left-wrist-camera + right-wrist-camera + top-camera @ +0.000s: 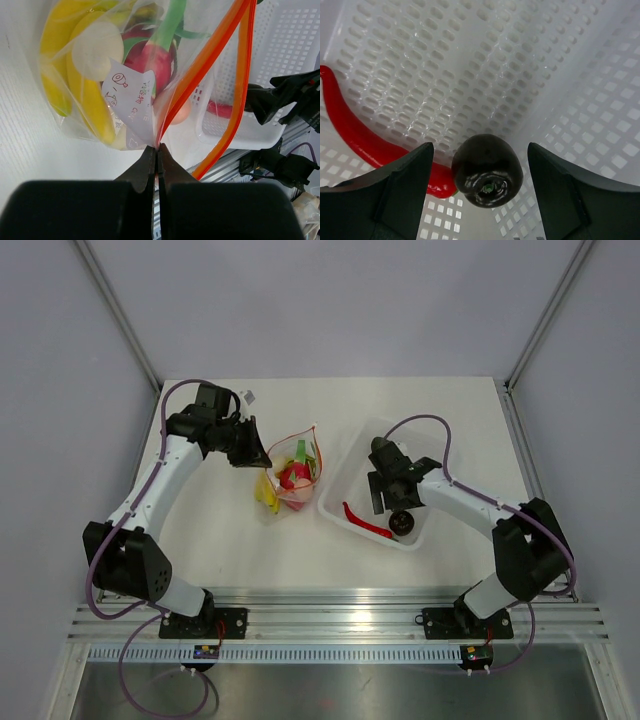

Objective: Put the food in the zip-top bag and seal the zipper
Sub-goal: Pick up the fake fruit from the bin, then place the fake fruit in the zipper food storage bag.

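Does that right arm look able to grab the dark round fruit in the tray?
Probably yes: the right gripper is open with the dark round fruit between its fingers, nothing covering it; the red chilli lies just beside.

clear bag open, banana inside, chilli outside

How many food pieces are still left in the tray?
2. The long red chilli lies on the perforated tray floor; the dark round fruit sits beside its end, between the fingers of the open right pincer. The right arm may hide others.
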Action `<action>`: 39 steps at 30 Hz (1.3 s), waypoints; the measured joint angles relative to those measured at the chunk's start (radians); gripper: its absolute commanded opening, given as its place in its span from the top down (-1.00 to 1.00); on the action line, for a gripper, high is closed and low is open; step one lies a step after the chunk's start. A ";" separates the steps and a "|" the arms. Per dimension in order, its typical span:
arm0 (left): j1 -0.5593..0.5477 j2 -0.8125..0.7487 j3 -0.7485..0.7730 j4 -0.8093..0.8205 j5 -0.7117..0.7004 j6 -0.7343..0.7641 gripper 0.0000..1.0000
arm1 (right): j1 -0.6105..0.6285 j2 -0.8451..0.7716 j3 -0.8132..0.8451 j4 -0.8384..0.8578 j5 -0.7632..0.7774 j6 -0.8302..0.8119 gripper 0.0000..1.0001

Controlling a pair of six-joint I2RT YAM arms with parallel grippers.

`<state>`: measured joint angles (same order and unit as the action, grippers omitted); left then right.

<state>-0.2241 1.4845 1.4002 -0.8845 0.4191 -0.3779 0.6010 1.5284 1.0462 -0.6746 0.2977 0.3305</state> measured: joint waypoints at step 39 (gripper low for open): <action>-0.008 -0.036 -0.021 -0.005 -0.002 0.000 1.00 | 0.245 0.259 0.735 -0.010 -0.183 0.051 -0.49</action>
<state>-0.2321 1.4487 1.3788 -0.8898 0.4168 -0.3779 0.8459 1.7878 1.7813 -0.6849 0.1150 0.3817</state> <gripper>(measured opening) 0.005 0.663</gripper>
